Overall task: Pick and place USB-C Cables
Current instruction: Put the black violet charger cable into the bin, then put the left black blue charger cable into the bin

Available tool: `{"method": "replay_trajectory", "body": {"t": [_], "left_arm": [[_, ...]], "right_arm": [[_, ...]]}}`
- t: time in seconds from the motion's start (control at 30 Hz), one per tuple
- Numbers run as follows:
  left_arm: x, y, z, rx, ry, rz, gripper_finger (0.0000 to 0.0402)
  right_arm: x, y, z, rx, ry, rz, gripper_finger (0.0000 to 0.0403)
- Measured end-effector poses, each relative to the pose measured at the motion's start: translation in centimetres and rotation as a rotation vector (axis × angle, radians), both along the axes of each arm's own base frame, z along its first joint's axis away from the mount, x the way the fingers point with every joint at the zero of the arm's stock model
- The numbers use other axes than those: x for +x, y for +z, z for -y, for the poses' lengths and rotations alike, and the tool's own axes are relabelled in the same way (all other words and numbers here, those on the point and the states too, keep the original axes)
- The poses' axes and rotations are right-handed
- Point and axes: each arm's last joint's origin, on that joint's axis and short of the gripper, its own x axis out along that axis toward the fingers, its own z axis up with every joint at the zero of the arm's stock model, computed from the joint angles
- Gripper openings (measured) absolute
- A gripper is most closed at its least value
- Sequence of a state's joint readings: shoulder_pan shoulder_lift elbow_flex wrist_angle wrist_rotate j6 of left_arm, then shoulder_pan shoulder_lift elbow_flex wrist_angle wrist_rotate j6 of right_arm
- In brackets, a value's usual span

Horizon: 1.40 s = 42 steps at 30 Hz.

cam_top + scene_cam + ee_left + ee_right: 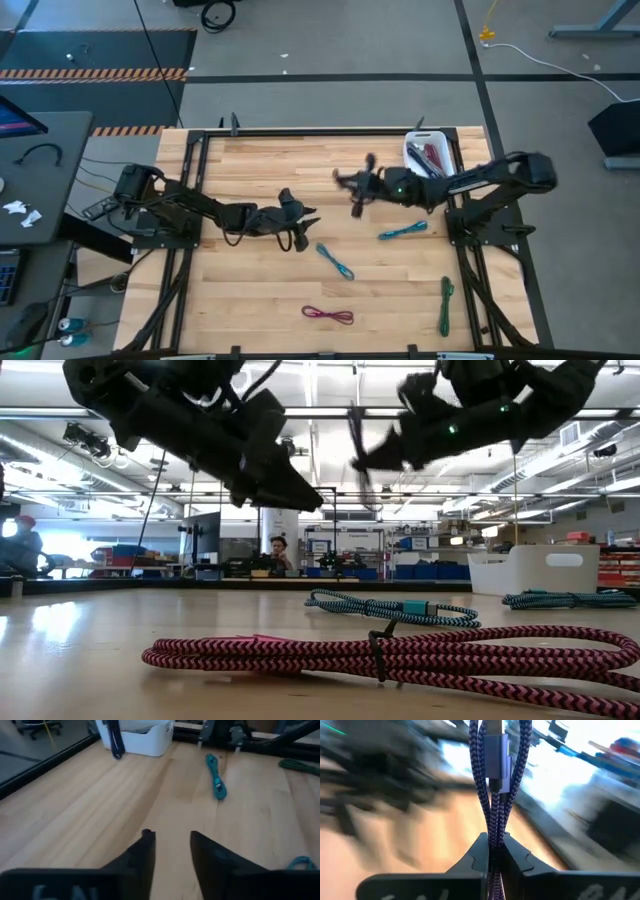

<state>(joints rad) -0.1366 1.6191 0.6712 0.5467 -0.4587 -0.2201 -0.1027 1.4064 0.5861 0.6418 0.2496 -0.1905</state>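
The purple cable (492,795) is clamped between the fingers of your right tool (357,190), hanging above the bench (250,290) with its long axis across the fingers. The white bin (412,152) lies just behind this tool, near the right arm. Your left tool (171,855) hovers empty, fingers apart.
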Motion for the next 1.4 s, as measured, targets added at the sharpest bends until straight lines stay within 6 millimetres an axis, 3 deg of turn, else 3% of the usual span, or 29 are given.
{"method": "replay_trajectory", "body": {"t": [0.13,0.27,0.37,0.47,0.63,0.87,1.0,1.1,1.27,1.4], "left_arm": [[-0.2,-0.4,-0.7,0.024,0.060,-0.057,0.0172],[-0.3,-0.4,-0.9,0.056,0.137,-0.054,0.0196],[-0.4,-0.4,-0.9,0.073,0.173,-0.051,0.0202],[-0.4,-0.4,-0.9,0.075,0.177,-0.050,0.0200],[-0.4,-0.4,-0.9,0.079,0.176,-0.053,0.0188],[-0.4,-0.4,-0.7,0.081,0.168,-0.060,0.0176],[-0.5,-0.4,-0.4,0.081,0.158,-0.059,0.0174],[-0.5,-0.4,-0.2,0.082,0.151,-0.059,0.0173],[-0.5,-0.4,0.0,0.082,0.139,-0.059,0.0173],[-0.5,-0.5,0.6,0.104,0.054,-0.082,0.0173]], "right_arm": [[-3.8,-0.1,2.8,-0.006,-0.284,-0.218,0.0023],[-8.8,-0.2,6.4,0.065,-0.683,-0.411,0.0023],[-12.1,0.4,8.5,0.205,-0.902,-0.477,0.0023],[-14.7,-0.2,9.8,0.390,-1.006,-0.576,0.0028],[-15.5,-1.3,11.7,0.494,-1.034,-0.607,0.0090],[-15.1,-1.8,11.9,0.481,-1.051,-0.681,0.0206],[-14.7,-0.8,11.3,0.445,-0.967,-0.633,0.0234],[-13.8,0.3,9.9,0.425,-0.790,-0.577,0.0233],[-11.4,1.9,5.7,0.415,-0.364,-0.387,0.0216],[-9.6,0.2,0.7,0.400,0.139,-0.206,0.0205]]}}
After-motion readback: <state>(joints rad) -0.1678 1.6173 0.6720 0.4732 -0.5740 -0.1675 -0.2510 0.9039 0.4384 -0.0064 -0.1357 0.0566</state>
